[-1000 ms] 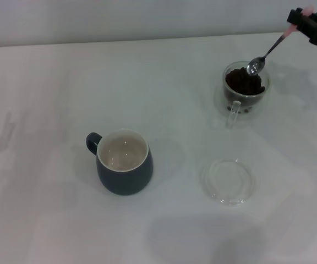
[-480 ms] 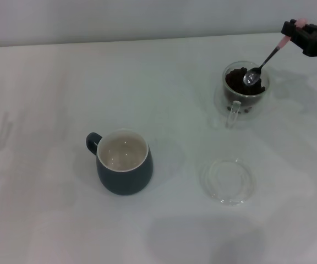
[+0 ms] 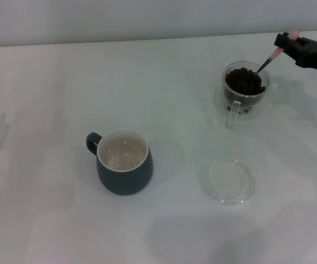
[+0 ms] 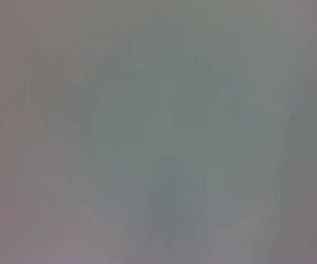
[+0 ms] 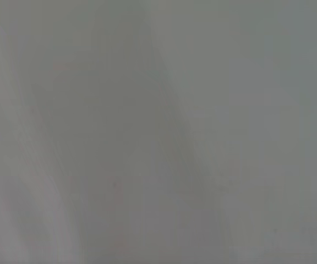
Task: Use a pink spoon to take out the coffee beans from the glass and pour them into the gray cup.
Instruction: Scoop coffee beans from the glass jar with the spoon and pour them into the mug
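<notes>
The glass (image 3: 243, 93) stands at the far right of the white table, holding a heap of dark coffee beans (image 3: 244, 81). My right gripper (image 3: 289, 43) comes in from the right edge, shut on the pink handle of the pink spoon (image 3: 268, 60). The spoon slants down into the glass; its bowl is sunk among the beans and hidden. The gray cup (image 3: 123, 161) stands left of centre, handle to the left, its cream inside bare. The left gripper is out of view. Both wrist views show only blank grey.
A flat clear round saucer (image 3: 228, 181) lies on the table in front of the glass, to the right of the gray cup. The white table (image 3: 48, 99) ends at a pale back wall.
My right gripper has moved left and lower. The spoon's bowl, which hung over the glass rim, has gone down into the beans.
</notes>
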`<action>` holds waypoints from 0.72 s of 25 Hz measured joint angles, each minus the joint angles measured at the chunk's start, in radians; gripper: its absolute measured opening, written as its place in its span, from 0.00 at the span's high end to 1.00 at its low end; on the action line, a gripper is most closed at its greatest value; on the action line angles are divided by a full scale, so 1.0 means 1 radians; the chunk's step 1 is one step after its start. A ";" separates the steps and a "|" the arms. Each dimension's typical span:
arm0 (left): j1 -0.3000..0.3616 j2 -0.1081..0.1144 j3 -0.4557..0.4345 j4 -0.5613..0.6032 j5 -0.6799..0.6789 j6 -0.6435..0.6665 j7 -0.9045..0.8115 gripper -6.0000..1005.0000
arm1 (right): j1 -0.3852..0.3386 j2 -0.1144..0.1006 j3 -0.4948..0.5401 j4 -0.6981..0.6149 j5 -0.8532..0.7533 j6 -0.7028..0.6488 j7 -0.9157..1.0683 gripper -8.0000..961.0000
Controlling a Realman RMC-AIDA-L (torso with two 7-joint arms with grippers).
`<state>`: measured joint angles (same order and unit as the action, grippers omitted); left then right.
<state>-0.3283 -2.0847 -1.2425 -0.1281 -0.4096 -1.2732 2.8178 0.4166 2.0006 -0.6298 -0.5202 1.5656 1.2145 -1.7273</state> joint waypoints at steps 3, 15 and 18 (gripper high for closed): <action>0.000 0.000 0.000 0.000 0.000 0.000 0.000 0.17 | -0.001 0.002 0.005 0.015 0.005 0.000 0.013 0.83; 0.000 0.000 0.000 0.000 0.000 0.000 0.000 0.17 | -0.012 0.004 0.021 0.058 0.056 -0.038 0.137 0.83; 0.000 0.000 0.000 -0.001 -0.001 0.004 0.000 0.17 | -0.010 0.005 0.021 0.079 0.066 -0.059 0.147 0.83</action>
<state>-0.3287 -2.0846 -1.2425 -0.1290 -0.4106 -1.2694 2.8178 0.4065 2.0059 -0.6089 -0.4415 1.6312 1.1552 -1.5799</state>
